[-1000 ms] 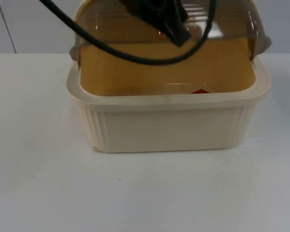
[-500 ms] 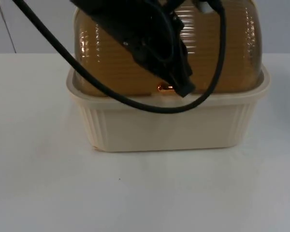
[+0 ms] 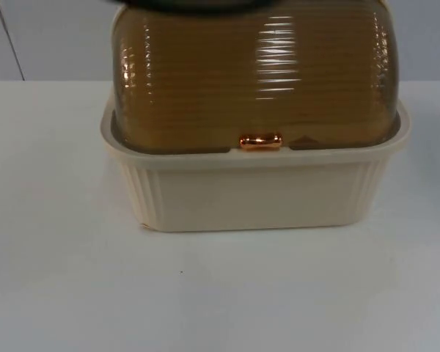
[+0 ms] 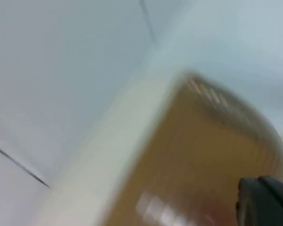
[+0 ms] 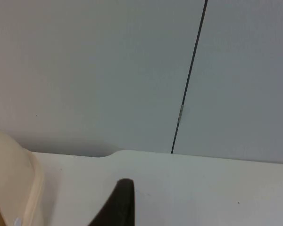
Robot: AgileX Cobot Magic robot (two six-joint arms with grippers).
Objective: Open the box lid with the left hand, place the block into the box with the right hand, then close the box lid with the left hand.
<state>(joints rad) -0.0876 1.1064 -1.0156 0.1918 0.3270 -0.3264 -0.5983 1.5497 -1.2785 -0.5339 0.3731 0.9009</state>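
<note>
Since a second ago the lid [image 3: 253,77] has swung down onto the box [image 3: 253,191], latch [image 3: 261,141] at the front rim, so the block is only faintly visible. Left gripper [image 4: 266,200] hangs above the lid; right gripper [image 5: 118,202] waits beside the box. Finger states cannot be told.

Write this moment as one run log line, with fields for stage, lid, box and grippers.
stage: lid closing done | lid: amber ribbed transparent lid down, copper handle at front | box: cream ribbed plastic box on white table | grippers: unclear
</note>
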